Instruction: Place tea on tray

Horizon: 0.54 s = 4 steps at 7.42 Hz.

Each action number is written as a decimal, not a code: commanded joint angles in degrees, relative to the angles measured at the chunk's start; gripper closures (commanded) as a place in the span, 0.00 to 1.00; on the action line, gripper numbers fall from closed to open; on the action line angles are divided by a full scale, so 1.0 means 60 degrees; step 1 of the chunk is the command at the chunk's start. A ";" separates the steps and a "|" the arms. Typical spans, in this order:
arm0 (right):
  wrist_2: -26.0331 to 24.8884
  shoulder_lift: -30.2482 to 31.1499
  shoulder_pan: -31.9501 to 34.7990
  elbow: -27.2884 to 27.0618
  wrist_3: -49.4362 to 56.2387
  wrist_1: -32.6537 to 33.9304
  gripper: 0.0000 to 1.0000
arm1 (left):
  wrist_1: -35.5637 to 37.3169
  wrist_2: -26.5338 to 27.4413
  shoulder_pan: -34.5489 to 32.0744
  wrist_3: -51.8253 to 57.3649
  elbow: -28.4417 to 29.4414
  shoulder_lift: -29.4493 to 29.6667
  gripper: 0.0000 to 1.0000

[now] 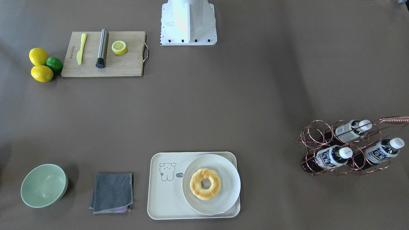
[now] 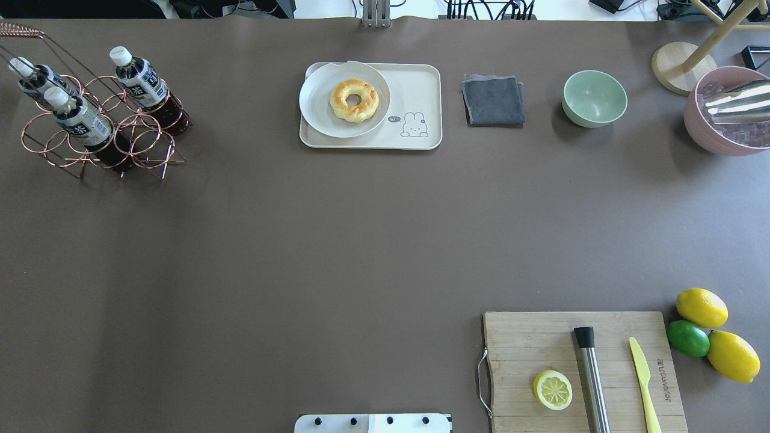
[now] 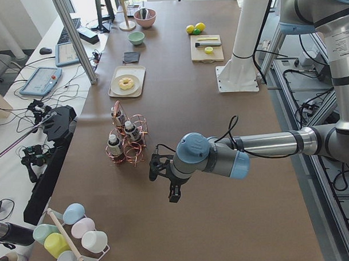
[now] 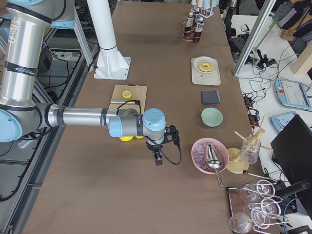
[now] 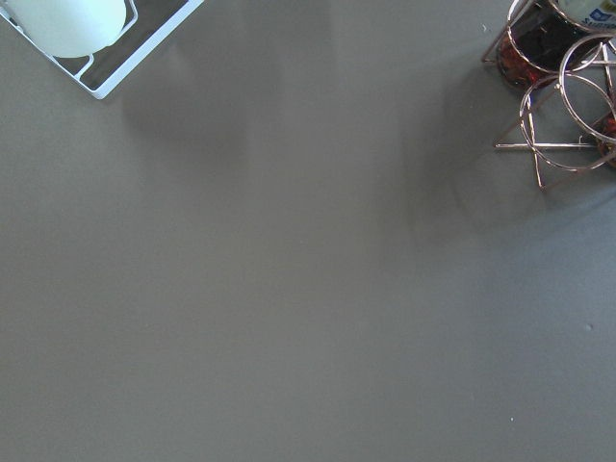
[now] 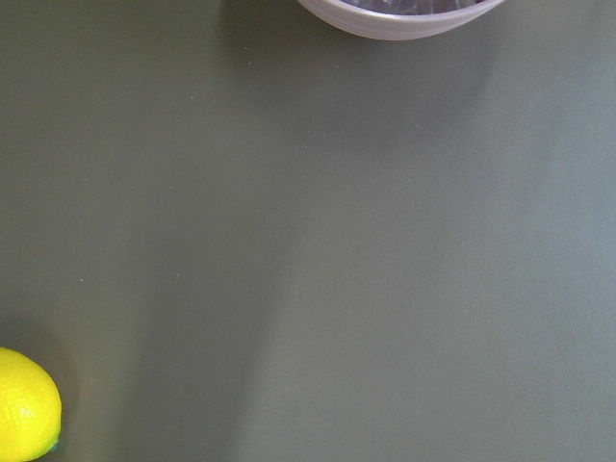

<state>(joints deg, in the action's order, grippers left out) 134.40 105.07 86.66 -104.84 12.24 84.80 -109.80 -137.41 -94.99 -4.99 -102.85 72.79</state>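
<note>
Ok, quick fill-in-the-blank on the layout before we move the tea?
The wire rack holds ___ tea bottles.
On the tray, the white plate carries a ___.
The gray cloth lies between the tray and the green ___.
Missing words: three; doughnut; bowl.

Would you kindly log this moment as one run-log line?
tea: three bottles in copper rack | tray: plate with donut, rest bare | left gripper: hovering near rack, open | right gripper: hovering near lemon, open
</note>
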 commanded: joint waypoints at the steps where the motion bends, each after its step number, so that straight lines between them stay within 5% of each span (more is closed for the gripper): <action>1: 0.0259 0.0066 -0.0014 0.0013 -0.0005 0.0003 0.00 | -0.0596 0.0080 0.0128 -0.0090 -0.0041 -0.0104 0.03; 4: 0.0202 0.0081 -0.0014 0.0013 0.0010 -0.0026 0.00 | -0.0625 0.0022 0.0144 -0.0032 -0.0026 -0.0221 0.03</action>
<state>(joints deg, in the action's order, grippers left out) 135.70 105.44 86.58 -104.77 12.25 84.69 -113.30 -137.00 -94.21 -5.44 -102.95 71.94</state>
